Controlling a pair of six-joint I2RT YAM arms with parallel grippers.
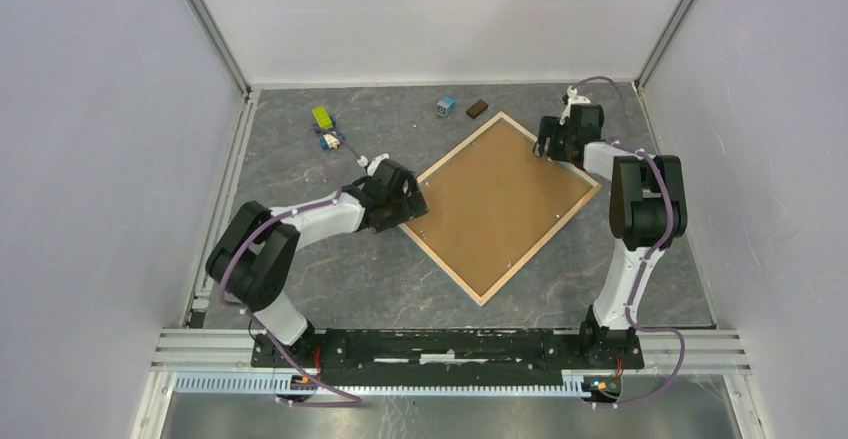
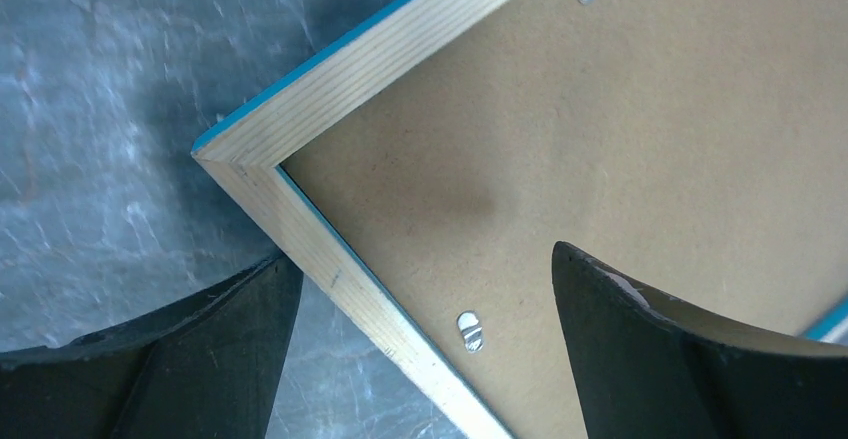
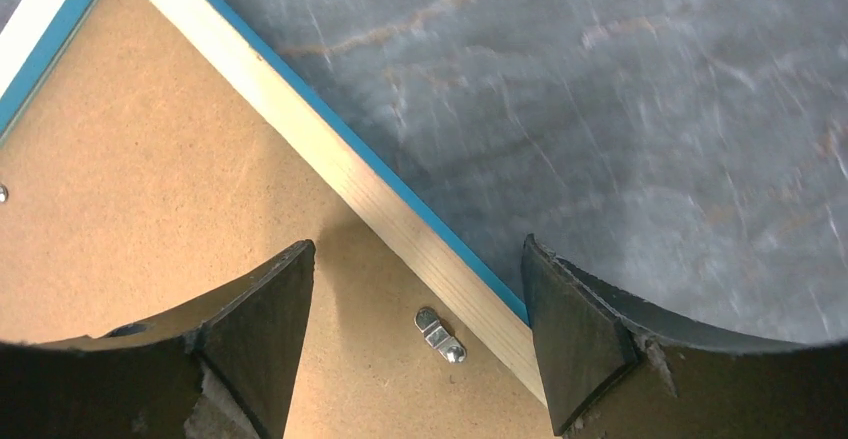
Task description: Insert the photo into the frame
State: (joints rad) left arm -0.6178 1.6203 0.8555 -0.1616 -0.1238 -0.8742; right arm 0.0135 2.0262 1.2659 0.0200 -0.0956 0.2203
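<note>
The frame (image 1: 440, 264) lies face down on the table, turned like a diamond, its light wood back up and blue at its edges. The brown backing board (image 1: 497, 199) fills it. The photo is hidden. My left gripper (image 1: 405, 204) is open at the frame's left corner; in the left wrist view (image 2: 420, 359) its fingers straddle the wood rail (image 2: 330, 89) and a metal clip (image 2: 469, 331). My right gripper (image 1: 545, 144) is open over the frame's far right edge; in the right wrist view (image 3: 415, 339) its fingers straddle the rail (image 3: 330, 159) and a clip (image 3: 441, 335).
Small items sit at the back of the table: a yellow-green block (image 1: 322, 116), a blue toy piece (image 1: 328, 140), a blue-grey cube (image 1: 446, 107) and a brown block (image 1: 477, 109). White walls close in the left, right and back.
</note>
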